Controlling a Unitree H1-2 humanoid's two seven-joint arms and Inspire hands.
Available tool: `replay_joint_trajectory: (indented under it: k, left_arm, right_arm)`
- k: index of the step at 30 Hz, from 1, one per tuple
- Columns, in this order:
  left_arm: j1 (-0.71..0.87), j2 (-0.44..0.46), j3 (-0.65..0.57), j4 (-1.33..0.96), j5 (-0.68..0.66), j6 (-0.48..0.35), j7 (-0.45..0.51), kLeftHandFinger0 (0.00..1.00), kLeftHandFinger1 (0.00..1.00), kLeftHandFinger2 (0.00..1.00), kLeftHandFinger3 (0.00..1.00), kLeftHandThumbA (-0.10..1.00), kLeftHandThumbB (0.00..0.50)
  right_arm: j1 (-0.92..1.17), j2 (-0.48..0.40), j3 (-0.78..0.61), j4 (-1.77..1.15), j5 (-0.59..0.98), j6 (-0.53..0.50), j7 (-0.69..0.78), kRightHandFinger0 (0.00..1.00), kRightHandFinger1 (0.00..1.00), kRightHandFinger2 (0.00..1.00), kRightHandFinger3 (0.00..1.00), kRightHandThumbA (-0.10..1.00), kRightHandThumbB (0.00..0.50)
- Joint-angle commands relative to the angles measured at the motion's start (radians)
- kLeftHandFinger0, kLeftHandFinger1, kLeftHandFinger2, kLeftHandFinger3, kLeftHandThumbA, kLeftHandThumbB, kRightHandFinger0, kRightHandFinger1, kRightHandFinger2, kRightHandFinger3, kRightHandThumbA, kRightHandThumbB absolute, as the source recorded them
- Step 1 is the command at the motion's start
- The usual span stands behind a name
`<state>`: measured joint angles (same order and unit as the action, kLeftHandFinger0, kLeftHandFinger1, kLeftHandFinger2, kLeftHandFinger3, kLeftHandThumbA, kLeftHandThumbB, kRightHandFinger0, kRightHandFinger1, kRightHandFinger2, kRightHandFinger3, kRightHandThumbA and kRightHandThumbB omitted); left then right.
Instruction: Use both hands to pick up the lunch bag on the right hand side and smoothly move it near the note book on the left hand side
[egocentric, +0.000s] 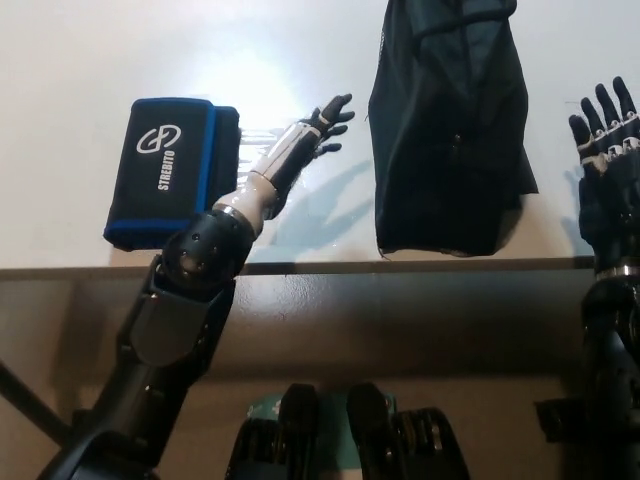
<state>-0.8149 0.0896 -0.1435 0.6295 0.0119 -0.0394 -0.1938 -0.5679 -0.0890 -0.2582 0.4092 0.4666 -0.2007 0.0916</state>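
The lunch bag (448, 130) is a dark soft bag lying on the white table (80, 50), right of centre, its top cut off by the picture's edge. The notebook (165, 170) is black with blue trim and white lettering, at the table's left near the front edge. My white left hand (322, 127) is open, fingers spread, reaching over the table just left of the bag without touching it. My black right hand (605, 135) is open, fingers up, a short way right of the bag.
A clear plastic sheet (262, 205) lies on the table between the notebook and the bag, partly under my left forearm. The table's front edge (400, 262) runs across the picture's middle.
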Motion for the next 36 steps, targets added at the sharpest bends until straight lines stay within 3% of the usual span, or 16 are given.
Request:
replay_joint_trajectory:
  k: [1,8,11,12,14,21,28,31,36]
  left_arm:
    - [-0.133,-0.031,0.018,0.076,-0.022,-0.046,-0.025,1.00,1.00,1.00,1.00,1.00,0.455]
    - [-0.136,-0.060,0.025,0.092,-0.034,-0.051,-0.030,1.00,1.00,1.00,1.00,1.00,0.500]
    - [-0.137,-0.069,0.022,0.102,-0.022,-0.057,-0.031,1.00,1.00,1.00,1.00,1.00,0.497]
    - [-0.138,-0.070,0.019,0.106,-0.014,-0.067,-0.026,1.00,1.00,1.00,1.00,1.00,0.467]
    - [-0.138,-0.075,0.012,0.111,0.003,-0.074,-0.012,1.00,1.00,1.00,1.00,1.00,0.453]
    - [-0.133,-0.084,0.013,0.106,0.009,-0.072,-0.010,1.00,1.00,1.00,1.00,1.00,0.462]
    - [-0.125,-0.073,0.023,0.100,-0.002,-0.075,-0.018,1.00,1.00,1.00,1.00,1.00,0.465]
    - [-0.120,-0.066,0.028,0.096,-0.006,-0.073,-0.022,1.00,1.00,1.00,1.00,1.00,0.489]
    - [-0.112,-0.052,0.061,0.093,-0.043,-0.082,-0.052,1.00,1.00,1.00,1.00,1.00,0.434]
  right_arm:
    - [-0.134,0.020,-0.061,0.069,0.196,0.084,0.098,1.00,1.00,1.00,1.00,1.00,0.335]
    - [-0.170,0.038,-0.076,0.137,0.201,0.078,0.130,1.00,1.00,1.00,1.00,1.00,0.348]
    - [-0.184,0.047,-0.070,0.167,0.191,0.070,0.143,1.00,1.00,1.00,1.00,1.00,0.352]
    - [-0.190,0.050,-0.069,0.174,0.189,0.068,0.144,1.00,1.00,1.00,1.00,1.00,0.354]
    - [-0.200,0.062,-0.060,0.189,0.182,0.067,0.146,1.00,1.00,1.00,1.00,1.00,0.369]
    - [-0.227,0.095,-0.051,0.236,0.168,0.053,0.160,1.00,1.00,1.00,1.00,1.00,0.350]
    - [-0.248,0.128,-0.037,0.276,0.148,0.039,0.178,1.00,1.00,1.00,1.00,1.00,0.367]
    - [-0.252,0.139,-0.029,0.284,0.136,0.032,0.172,1.00,1.00,1.00,1.00,1.00,0.354]
    - [-0.266,0.153,-0.003,0.310,0.102,0.014,0.157,1.00,1.00,1.00,1.00,1.00,0.372]
